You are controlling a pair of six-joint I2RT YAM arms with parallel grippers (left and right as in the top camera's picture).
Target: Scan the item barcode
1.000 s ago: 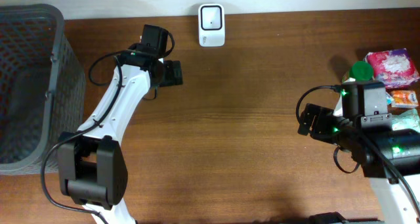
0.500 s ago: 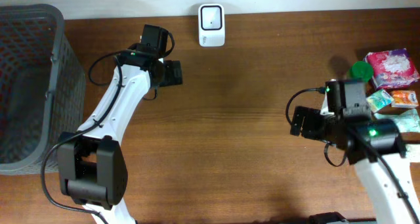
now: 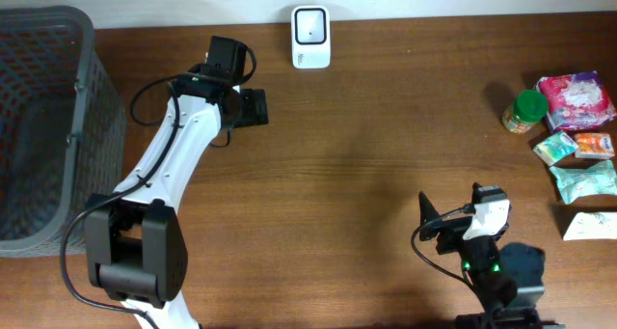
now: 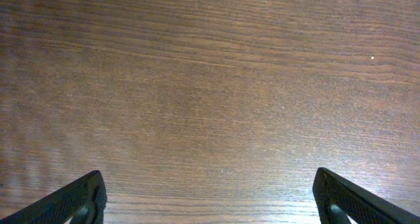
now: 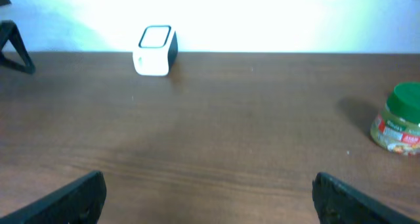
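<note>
The wide middle of the table [image 3: 366, 175] gives me open passage. A basket [image 3: 39, 126] blocks my left side, a scanner [image 3: 310, 37] stands at the far edge, and a jar [image 3: 523, 112] and packets [image 3: 576, 97] crowd the right.

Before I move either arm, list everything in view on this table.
scanner: one, white, far edge, centre
basket: one, grey, left end
jar: one, green lid, right side
pink packet: one, pink, beside the jar
orange packet: one, orange, right edge
teal packets: two, teal, near the orange packet
white packet: one, white, right edge, nearest
table: one, brown wood, under everything
left gripper: one, black, open, near the scanner
right gripper: one, black, open, near edge
</note>
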